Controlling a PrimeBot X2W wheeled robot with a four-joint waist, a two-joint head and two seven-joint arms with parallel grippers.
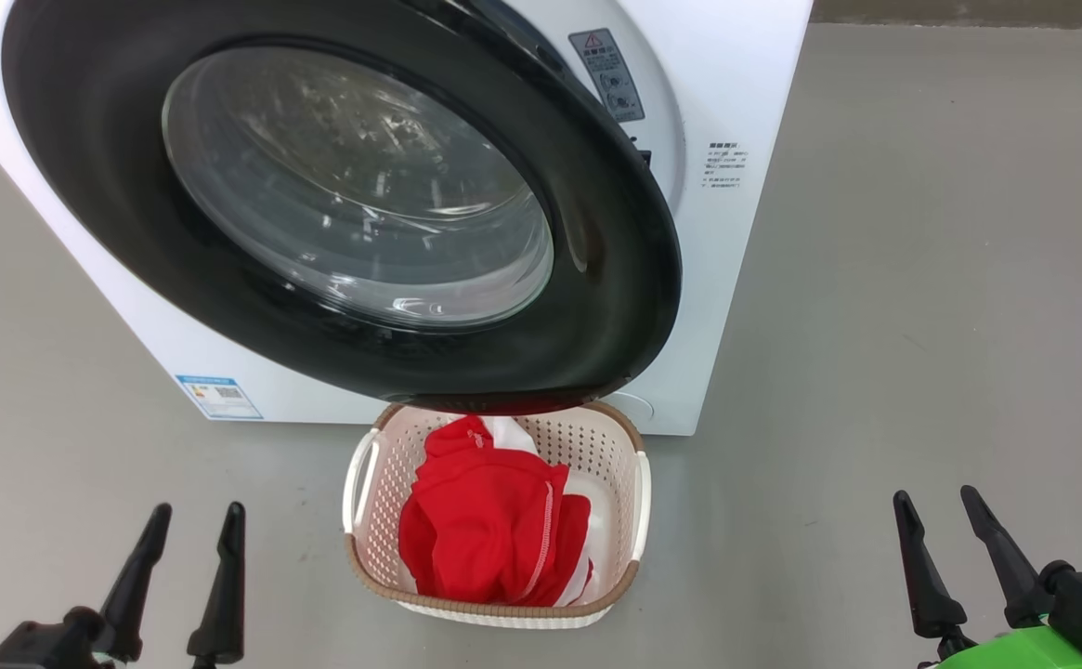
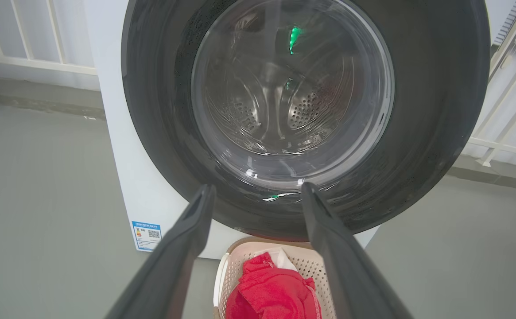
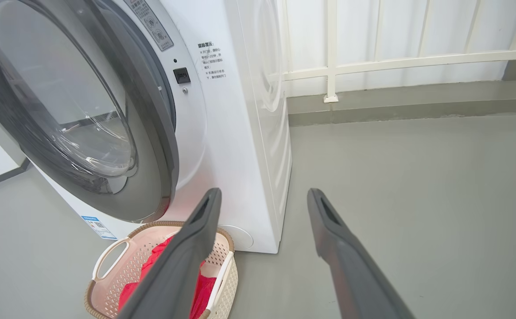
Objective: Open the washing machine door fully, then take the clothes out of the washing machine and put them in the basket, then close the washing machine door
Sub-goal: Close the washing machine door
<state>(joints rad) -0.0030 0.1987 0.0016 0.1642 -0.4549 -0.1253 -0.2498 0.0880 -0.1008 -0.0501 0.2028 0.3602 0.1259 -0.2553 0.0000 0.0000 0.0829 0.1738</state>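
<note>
Red clothes (image 1: 485, 530) are seen in the basket (image 1: 494, 611), lower centre; the washing machine door (image 1: 596, 307) is seen ajar above. Left claw (image 1: 199, 509) and right claw (image 1: 935, 492) are held apart, empty. Closing is judged the step in hand: the door must be pushed shut.

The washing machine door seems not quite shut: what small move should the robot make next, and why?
Probably bring the right fingers to the free edge of the washing machine door and push it closed. The clothes already lie in the basket, the door stands ajar on that side, and both the right and left fingers are spread, holding nothing.
</note>
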